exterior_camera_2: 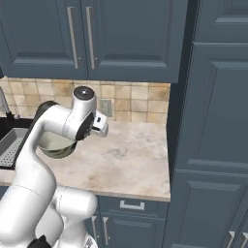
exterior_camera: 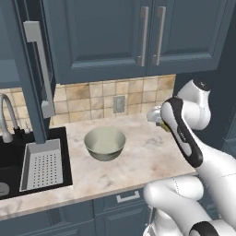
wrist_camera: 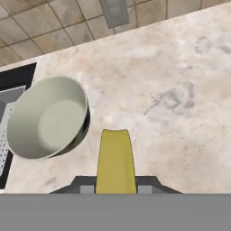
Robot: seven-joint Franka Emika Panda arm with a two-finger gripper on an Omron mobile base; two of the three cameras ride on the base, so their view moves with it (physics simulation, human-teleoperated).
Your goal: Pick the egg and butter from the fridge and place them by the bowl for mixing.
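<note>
My gripper (wrist_camera: 116, 186) is shut on the butter (wrist_camera: 116, 158), a thin yellow stick that juts forward between the fingers. It hangs above the marble counter (wrist_camera: 180, 90), just right of the bowl (wrist_camera: 45, 118). That bowl is wide, pale grey-green and holds nothing. From the left base view the gripper (exterior_camera: 159, 119) hovers right of the bowl (exterior_camera: 105, 143), with a bit of the yellow butter (exterior_camera: 164, 126) showing under it. In the right base view my arm covers part of the bowl (exterior_camera_2: 54, 145), with the gripper (exterior_camera_2: 100, 125) beside it. The egg is out of view.
A black sink with a perforated grey tray (exterior_camera: 42, 165) and a tap (exterior_camera: 6, 120) lies left of the bowl. A door edge with a long grey handle (exterior_camera: 40, 69) stands over the sink. Tall dark panelled fronts (exterior_camera_2: 213, 121) close off the counter's right end.
</note>
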